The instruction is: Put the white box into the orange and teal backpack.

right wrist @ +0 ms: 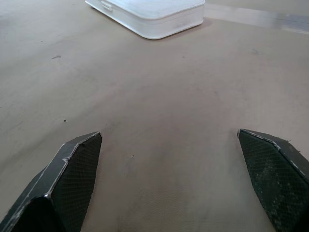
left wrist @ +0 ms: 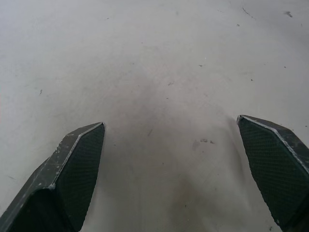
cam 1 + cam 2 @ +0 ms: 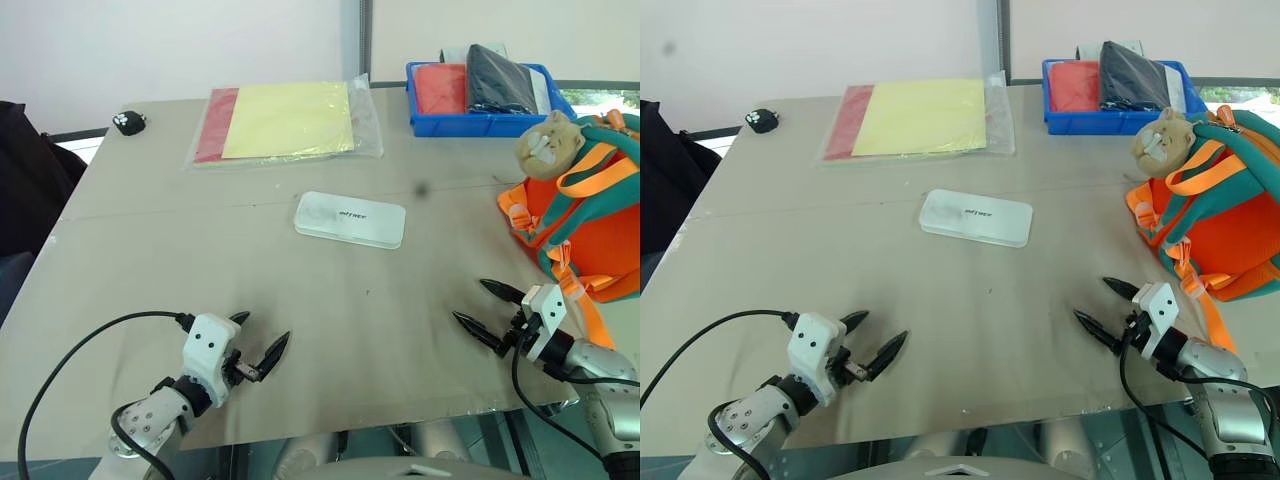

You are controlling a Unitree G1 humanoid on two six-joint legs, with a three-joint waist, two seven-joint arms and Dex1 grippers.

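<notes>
White box (image 3: 350,219) lies flat mid-table, untouched, dark lettering on top too small to read. Orange and teal backpack (image 3: 590,215) slumps at right edge w/ plush charm (image 3: 548,143) on top; can't tell if it's unzipped. Left gripper (image 3: 258,346) and right gripper (image 3: 488,313) hover low at near edge, both w/ jaws spread wide, nothing held. Looks like a ready pose. Right one faces the box, so prob. it reaches 1st.

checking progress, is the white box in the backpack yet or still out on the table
Still out. The white box lies flat on the table, apart from the orange and teal backpack.
</notes>
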